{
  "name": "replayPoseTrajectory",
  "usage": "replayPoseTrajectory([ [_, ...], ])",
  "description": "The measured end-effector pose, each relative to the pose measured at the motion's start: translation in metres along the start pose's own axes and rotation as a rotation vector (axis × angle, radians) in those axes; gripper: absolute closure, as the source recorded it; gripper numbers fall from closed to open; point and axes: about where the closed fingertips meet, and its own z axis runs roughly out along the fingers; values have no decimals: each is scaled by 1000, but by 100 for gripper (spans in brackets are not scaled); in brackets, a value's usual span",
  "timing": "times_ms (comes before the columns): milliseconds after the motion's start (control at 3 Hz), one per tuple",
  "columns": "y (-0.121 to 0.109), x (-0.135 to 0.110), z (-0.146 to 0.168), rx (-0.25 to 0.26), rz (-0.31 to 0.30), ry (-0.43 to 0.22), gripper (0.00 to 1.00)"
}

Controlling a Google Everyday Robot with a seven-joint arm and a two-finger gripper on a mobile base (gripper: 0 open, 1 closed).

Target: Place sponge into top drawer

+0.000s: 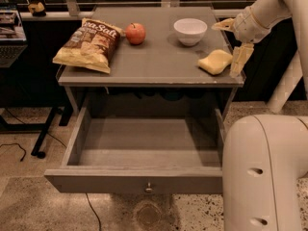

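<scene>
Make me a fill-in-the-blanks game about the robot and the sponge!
The sponge lies on the ____, beside the gripper.
The top drawer is pulled ____.
The apple sits between the chip bag and the white ____.
Missing words: table, open, bowl.

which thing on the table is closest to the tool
The pale yellow sponge at the right front edge, right beside the tool; bowl, apple and chip bag sit farther left.
</scene>
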Motion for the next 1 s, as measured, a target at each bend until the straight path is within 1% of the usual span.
replayPoseTrajectory([
  [667, 12, 10, 20, -49, 32, -12, 0],
  [1000, 15, 11, 28, -64, 41, -19, 0],
])
